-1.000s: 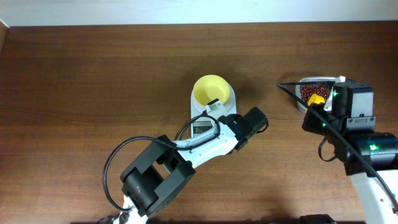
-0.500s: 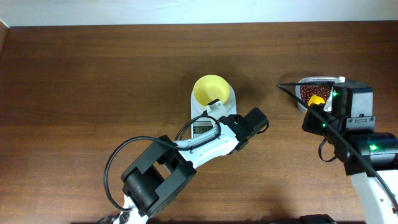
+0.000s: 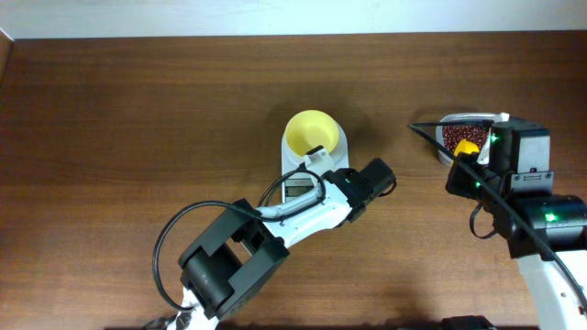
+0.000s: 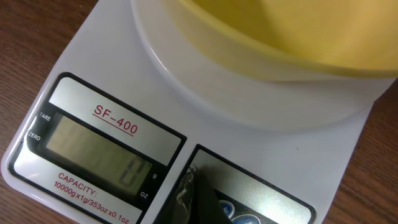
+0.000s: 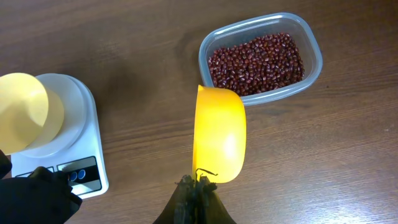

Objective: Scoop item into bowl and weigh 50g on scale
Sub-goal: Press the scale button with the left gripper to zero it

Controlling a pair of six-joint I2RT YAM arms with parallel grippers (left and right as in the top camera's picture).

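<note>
The white scale [image 3: 292, 158] stands mid-table with the pale-yellow bowl [image 3: 312, 134] on it; the bowl looks empty. My left gripper [image 3: 318, 181] is shut, its tip [image 4: 198, 200] resting on the scale's [image 4: 118, 74] button panel beside the display, which reads about 0 g. The bowl [image 4: 280, 31] fills the top of the left wrist view. My right gripper [image 5: 199, 185] is shut on the handle of a yellow scoop [image 5: 219, 134], held just in front of the beans [image 5: 255, 55]. The scale [image 5: 87, 115] and bowl [image 5: 23, 112] lie to its left.
The beans sit in a clear plastic tub [image 5: 314, 59], which shows at the right in the overhead view [image 3: 445, 145]. The scoop [image 3: 467, 146] hangs over the tub's near edge. Bare brown wood surrounds everything; a pale wall edge runs along the far side.
</note>
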